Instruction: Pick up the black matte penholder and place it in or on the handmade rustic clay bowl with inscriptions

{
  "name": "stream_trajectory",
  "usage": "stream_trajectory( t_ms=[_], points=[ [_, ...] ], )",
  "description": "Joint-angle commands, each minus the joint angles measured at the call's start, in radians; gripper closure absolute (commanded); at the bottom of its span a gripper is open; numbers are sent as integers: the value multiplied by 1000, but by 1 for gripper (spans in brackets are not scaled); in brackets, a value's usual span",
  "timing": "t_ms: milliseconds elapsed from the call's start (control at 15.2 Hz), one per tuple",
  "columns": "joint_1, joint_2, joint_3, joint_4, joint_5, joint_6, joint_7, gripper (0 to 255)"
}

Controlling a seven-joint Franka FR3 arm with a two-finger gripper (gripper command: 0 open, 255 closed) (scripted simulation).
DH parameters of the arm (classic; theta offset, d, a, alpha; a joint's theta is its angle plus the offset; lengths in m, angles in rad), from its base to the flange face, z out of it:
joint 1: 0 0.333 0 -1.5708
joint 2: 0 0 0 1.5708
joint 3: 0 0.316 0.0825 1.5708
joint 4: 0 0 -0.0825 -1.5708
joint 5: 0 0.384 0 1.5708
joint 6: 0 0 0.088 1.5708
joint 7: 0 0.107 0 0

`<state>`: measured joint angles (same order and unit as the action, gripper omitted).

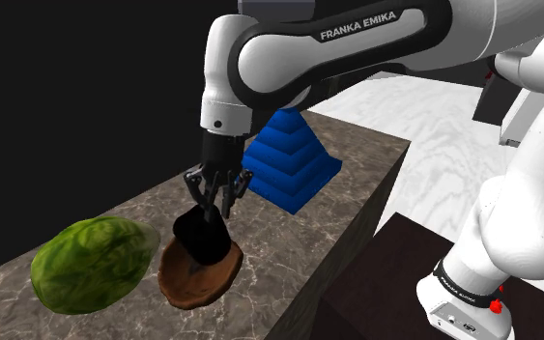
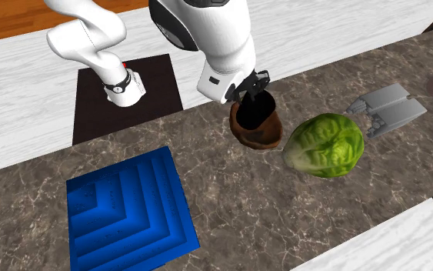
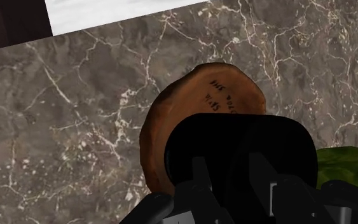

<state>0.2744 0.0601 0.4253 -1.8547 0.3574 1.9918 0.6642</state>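
Note:
A black matte penholder [image 1: 202, 240] [image 2: 259, 108] [image 3: 234, 146] sits tilted inside the brown clay bowl [image 1: 187, 285] [image 2: 254, 138] on the marble counter. The bowl's inner face [image 3: 222, 89] carries dark inscriptions. My gripper [image 1: 214, 208] [image 2: 253, 91] [image 3: 234, 184] is directly above the bowl, its fingers shut on the penholder's upper rim. The penholder hides much of the bowl's inside.
A green cabbage-like lump [image 1: 91, 263] [image 2: 326, 144] [image 3: 343, 168] lies close beside the bowl. A blue stepped pyramid [image 1: 289, 159] [image 2: 130, 208] stands on the counter's other side. A grey folded object [image 2: 384, 108] lies beyond the cabbage. The counter edge [image 1: 308, 280] drops off near the bowl.

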Motion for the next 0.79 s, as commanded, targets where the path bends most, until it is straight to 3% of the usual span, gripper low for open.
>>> stream_trajectory(
  t_ms=[0, 330, 396, 726],
  points=[
    [0, 0, 0, -4, 1, 6, -1, 255],
    [0, 0, 0, -4, 1, 6, -1, 255],
    [0, 0, 0, -4, 1, 6, -1, 0],
    [0, 0, 0, -4, 1, 6, -1, 0]
  ],
)
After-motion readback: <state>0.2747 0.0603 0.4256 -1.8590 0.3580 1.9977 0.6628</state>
